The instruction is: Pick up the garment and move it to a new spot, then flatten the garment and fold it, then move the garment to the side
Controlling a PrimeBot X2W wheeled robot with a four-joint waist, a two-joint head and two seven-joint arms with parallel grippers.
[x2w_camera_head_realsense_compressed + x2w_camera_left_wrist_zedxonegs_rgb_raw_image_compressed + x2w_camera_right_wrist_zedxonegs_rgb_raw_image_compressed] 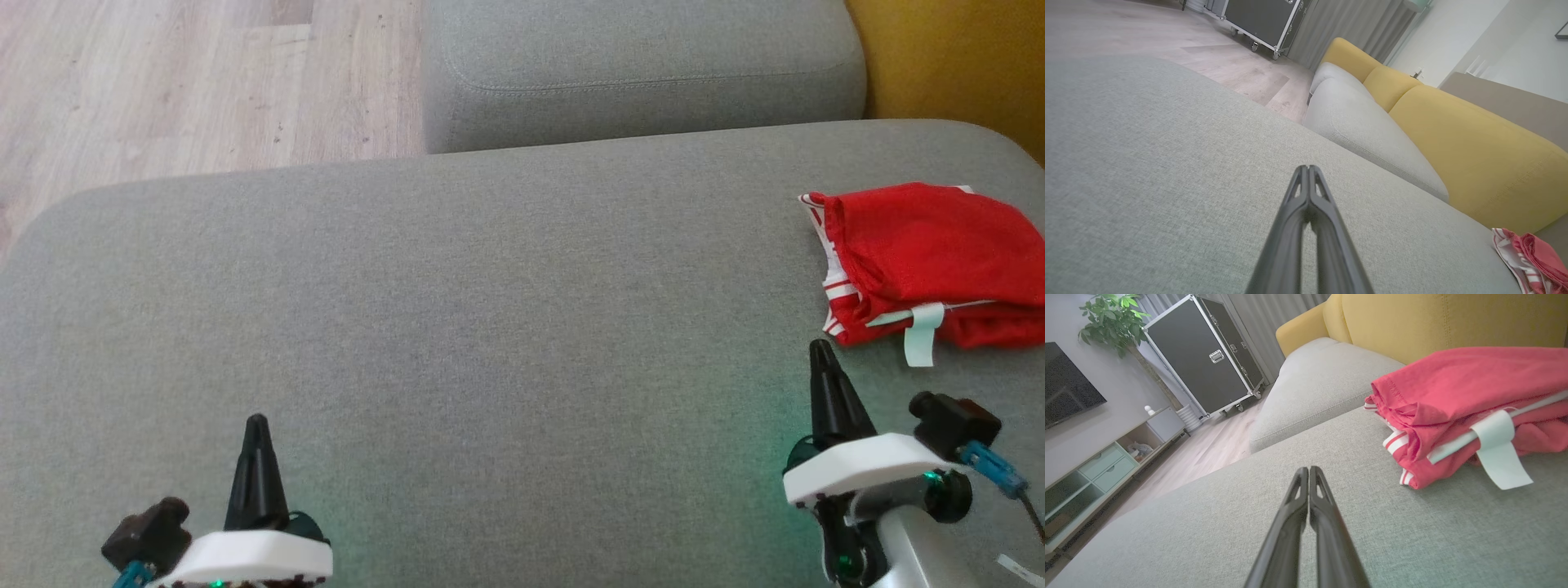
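Tapered right pincer (1309, 468) near folded red garment (1474, 379).

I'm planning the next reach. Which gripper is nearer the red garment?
The right gripper, its shut jaws just short of the red garment; the left gripper sits far across the grey cushion.

A broad grey woven-fabric sofa seat (457, 310) spans the foreground. A second grey cushion (637, 73) lies just beyond it, and mustard-yellow upholstered backrests (1474, 151) stand behind both. Pale wood-plank floor (188, 82) runs to a black metal-edged flight case on castors (1204, 363), near grey curtains (1347, 28), a leafy green plant (1110, 320) and a low pale cabinet with drawers (1098, 469).
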